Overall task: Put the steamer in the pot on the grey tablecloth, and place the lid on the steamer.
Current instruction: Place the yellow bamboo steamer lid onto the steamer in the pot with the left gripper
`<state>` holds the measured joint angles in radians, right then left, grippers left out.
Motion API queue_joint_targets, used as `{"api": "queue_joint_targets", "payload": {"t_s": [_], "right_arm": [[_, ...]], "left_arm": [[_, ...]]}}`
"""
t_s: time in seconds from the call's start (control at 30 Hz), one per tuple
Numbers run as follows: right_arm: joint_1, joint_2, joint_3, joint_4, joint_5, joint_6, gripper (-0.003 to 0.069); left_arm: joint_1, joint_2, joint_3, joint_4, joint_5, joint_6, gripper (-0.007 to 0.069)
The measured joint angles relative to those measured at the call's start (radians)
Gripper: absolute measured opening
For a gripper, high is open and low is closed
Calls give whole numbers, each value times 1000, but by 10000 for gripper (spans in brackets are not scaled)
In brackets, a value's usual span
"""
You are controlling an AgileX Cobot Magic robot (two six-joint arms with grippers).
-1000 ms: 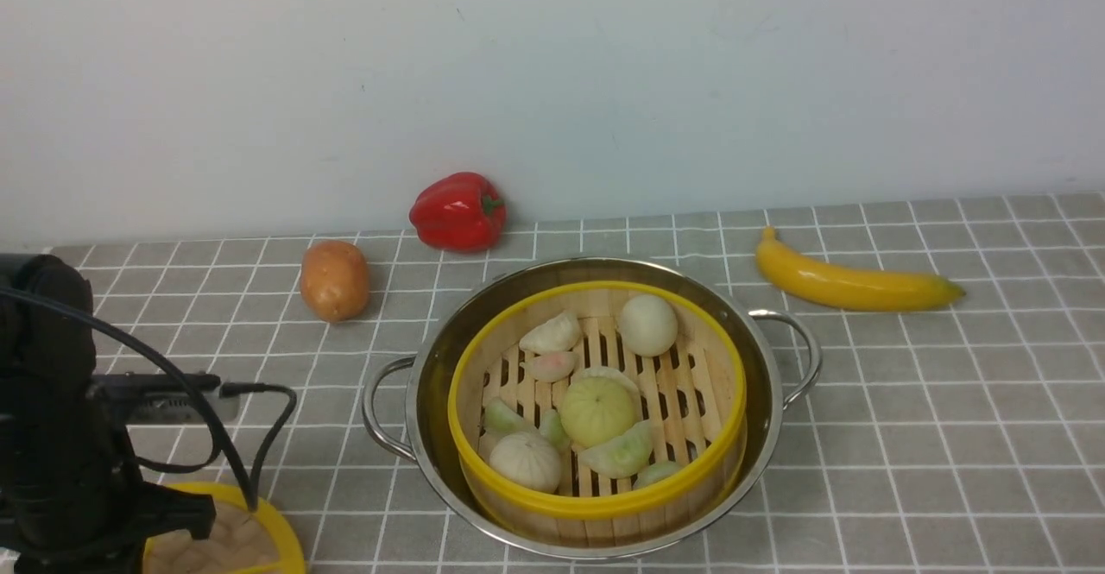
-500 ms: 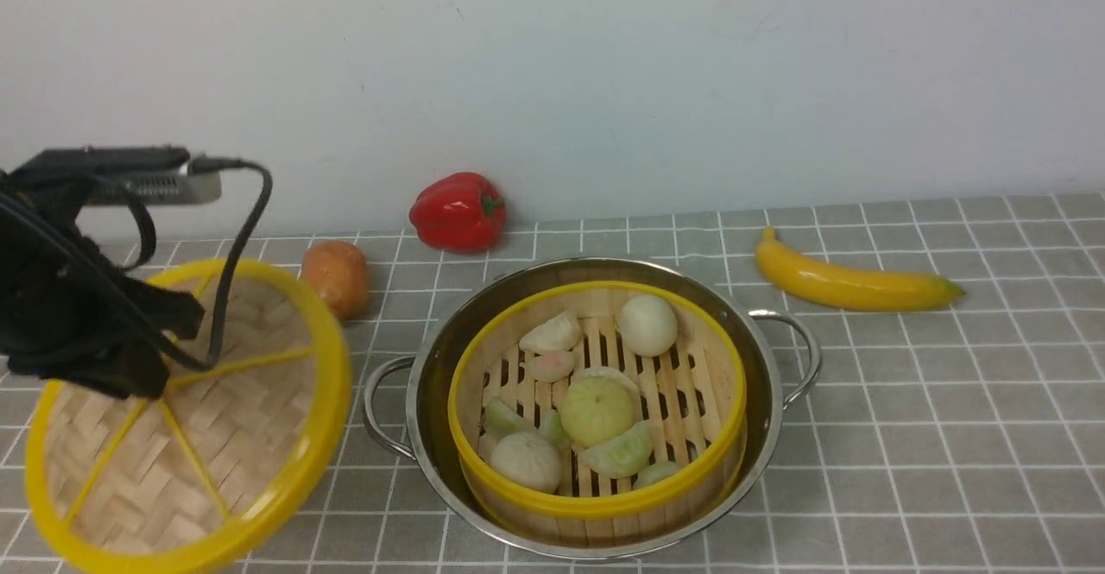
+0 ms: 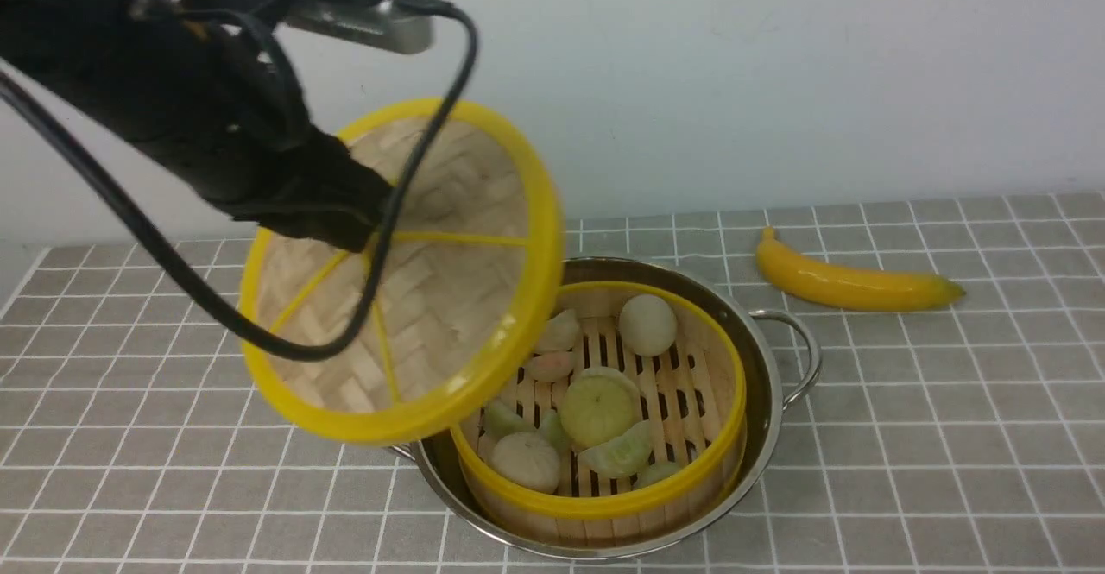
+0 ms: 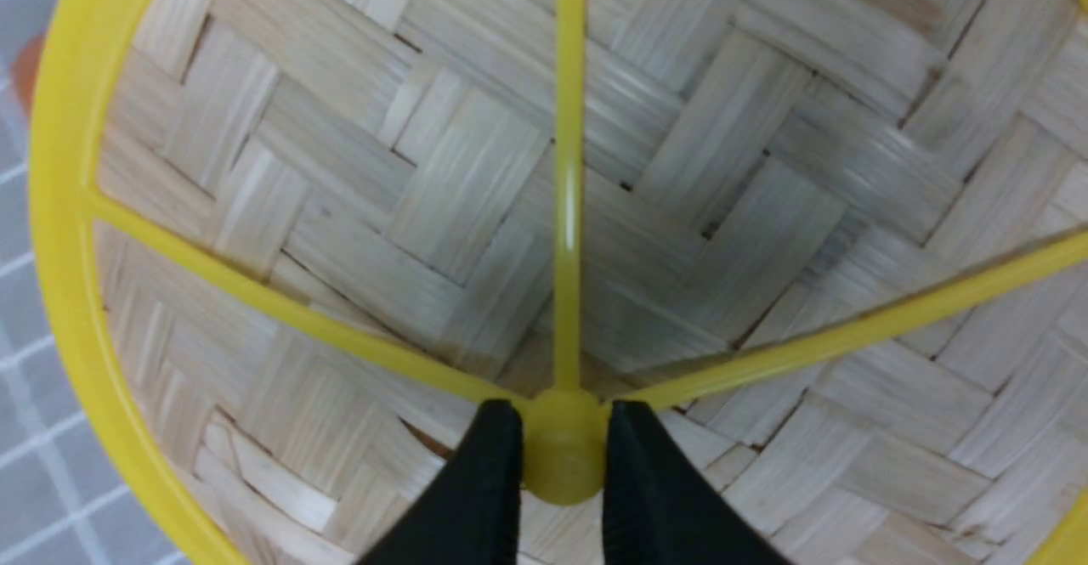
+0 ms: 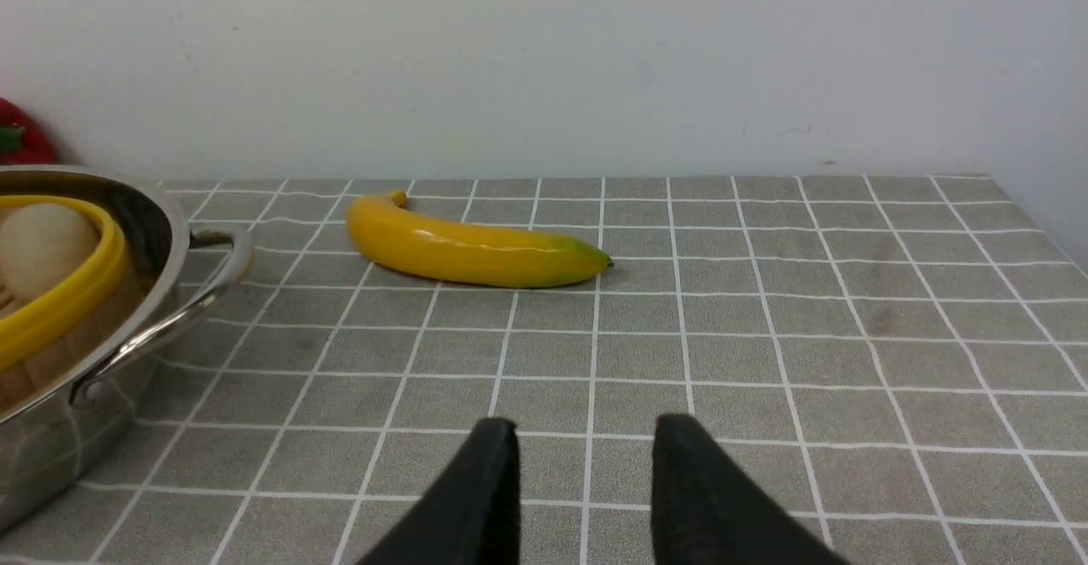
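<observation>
The steamer (image 3: 604,488), holding several buns and dumplings, sits inside the pot (image 3: 760,375) on the grey tablecloth (image 3: 950,436). My left gripper (image 4: 561,429) is shut on the yellow centre knob of the lid (image 3: 449,298). It holds the lid tilted in the air, over the pot's left edge. The lid fills the left wrist view (image 4: 425,208). My right gripper (image 5: 582,437) is open and empty, low over the cloth to the right of the pot (image 5: 93,353). It is out of the front view.
A banana (image 3: 850,285) lies on the cloth behind and right of the pot, also in the right wrist view (image 5: 467,246). A sliver of red pepper (image 5: 17,136) shows by the wall. The white wall (image 3: 777,82) stands close behind.
My left arm lifted the lid from the front left corner of the cloth, up and rightward to the pot's left edge. The lid now hides the potato and pepper in the front view.
</observation>
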<state>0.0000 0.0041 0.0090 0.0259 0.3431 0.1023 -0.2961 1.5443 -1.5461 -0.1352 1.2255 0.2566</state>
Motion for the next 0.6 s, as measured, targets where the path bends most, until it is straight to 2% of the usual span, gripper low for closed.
{"api": "queue_joint_targets", "payload": {"t_s": [0.13,0.27,0.6], "right_arm": [[0,0,0,0,0,0,243],[0,0,0,0,0,0,243],[0,0,0,0,0,0,243]], "left_arm": [[-160,101,-60,74,0,37,113],[-254,179,-76,163,-21,95,113],[-281,226,-76,150,-79,246,113]]}}
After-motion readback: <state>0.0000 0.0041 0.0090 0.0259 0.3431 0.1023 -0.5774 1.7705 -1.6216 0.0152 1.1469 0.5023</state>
